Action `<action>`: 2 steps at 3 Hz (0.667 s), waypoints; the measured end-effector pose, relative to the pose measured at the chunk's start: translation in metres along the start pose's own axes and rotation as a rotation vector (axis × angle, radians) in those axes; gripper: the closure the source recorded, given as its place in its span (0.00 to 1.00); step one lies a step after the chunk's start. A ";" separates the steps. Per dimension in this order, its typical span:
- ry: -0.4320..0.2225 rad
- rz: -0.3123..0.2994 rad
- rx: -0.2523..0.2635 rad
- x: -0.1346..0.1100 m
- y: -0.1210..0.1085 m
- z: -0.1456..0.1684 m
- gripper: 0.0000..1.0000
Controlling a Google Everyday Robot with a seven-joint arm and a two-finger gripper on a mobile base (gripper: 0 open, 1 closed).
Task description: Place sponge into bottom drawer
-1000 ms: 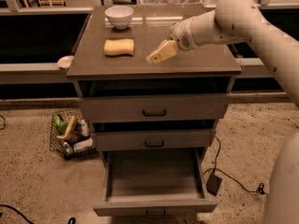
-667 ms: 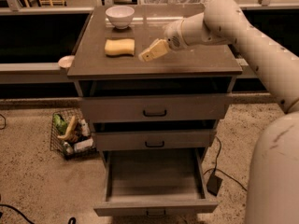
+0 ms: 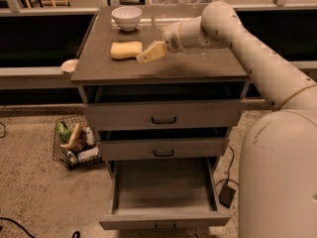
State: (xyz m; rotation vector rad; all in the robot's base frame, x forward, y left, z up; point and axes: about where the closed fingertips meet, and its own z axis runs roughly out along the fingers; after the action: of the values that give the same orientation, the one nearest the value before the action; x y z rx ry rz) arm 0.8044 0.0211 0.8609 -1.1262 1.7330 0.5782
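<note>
Bottom drawer [image 3: 163, 190] open; sponge [image 3: 126, 49] not yet grasped; gripper [image 3: 151, 52] just beside it, empty, opening width cannot be told

text: none legible | gripper [image 3: 147, 55]: just right of sponge [image 3: 125, 49], above cabinet top [image 3: 198, 66]
</note>
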 end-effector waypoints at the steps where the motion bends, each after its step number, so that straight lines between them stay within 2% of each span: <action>1: -0.011 -0.002 -0.018 -0.002 0.000 0.018 0.00; 2: -0.011 -0.006 -0.038 -0.002 0.001 0.034 0.00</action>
State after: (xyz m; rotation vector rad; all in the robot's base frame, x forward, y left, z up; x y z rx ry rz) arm 0.8192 0.0495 0.8481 -1.1520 1.7153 0.6148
